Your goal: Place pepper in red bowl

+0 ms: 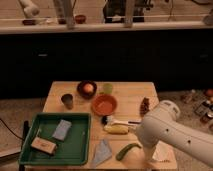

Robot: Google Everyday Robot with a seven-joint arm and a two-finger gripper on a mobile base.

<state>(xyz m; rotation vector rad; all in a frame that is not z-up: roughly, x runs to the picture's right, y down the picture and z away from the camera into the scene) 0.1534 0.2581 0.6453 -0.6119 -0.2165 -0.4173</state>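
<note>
Pepper [128,150] lies by the desk's front edge, apart from the red bowl [104,105] mid-desk. The gripper [151,154] hangs just right of it, near the front right corner; open or closed, I cannot tell.
</note>
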